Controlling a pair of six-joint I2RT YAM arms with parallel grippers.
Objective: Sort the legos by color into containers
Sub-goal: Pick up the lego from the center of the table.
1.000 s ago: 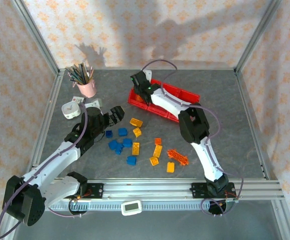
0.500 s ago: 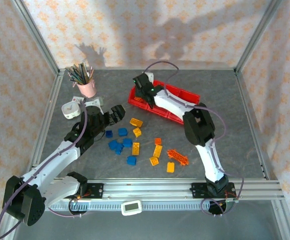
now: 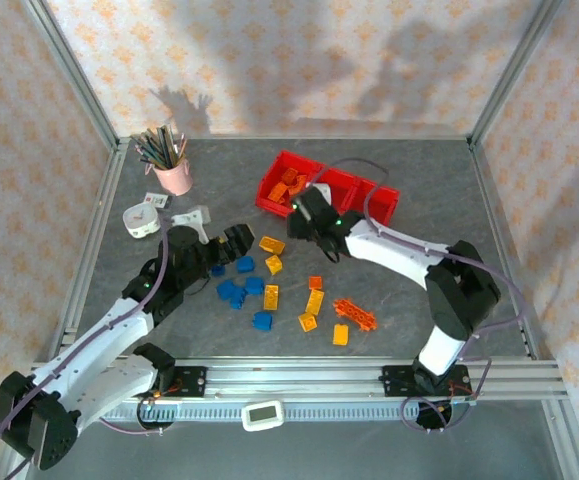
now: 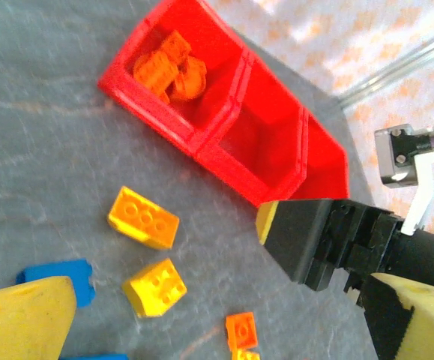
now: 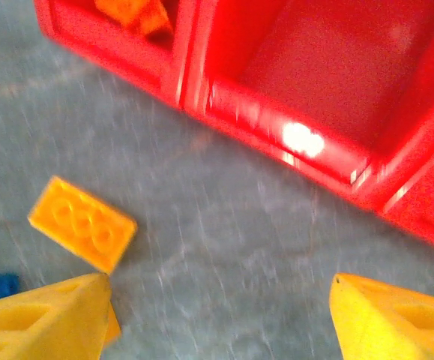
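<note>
The three joined red containers (image 3: 364, 192) (image 4: 265, 146) (image 5: 291, 71) stand at the back middle. The left bin holds deep orange legos (image 3: 287, 185) (image 4: 168, 66). Blue legos (image 3: 239, 290), yellow-orange legos (image 3: 271, 296) and a ladder-like orange one (image 3: 355, 313) lie scattered on the grey table. My right gripper (image 3: 311, 232) (image 5: 220, 322) hangs open just in front of the bins, nothing between its fingers, a yellow-orange brick (image 5: 82, 223) by its left finger. My left gripper (image 3: 237, 243) (image 4: 217, 330) is open over the bricks' left side, holding nothing.
A pink cup of pencils (image 3: 172, 172) stands at the back left, with a round white object and a white item (image 3: 193, 216) near it. Metal frame rails border the table, and a small white device (image 3: 263, 415) sits on the front rail.
My right gripper has drawn back from over the left bin to the table in front of it, jaws widening. The left arm has shifted slightly right.
</note>
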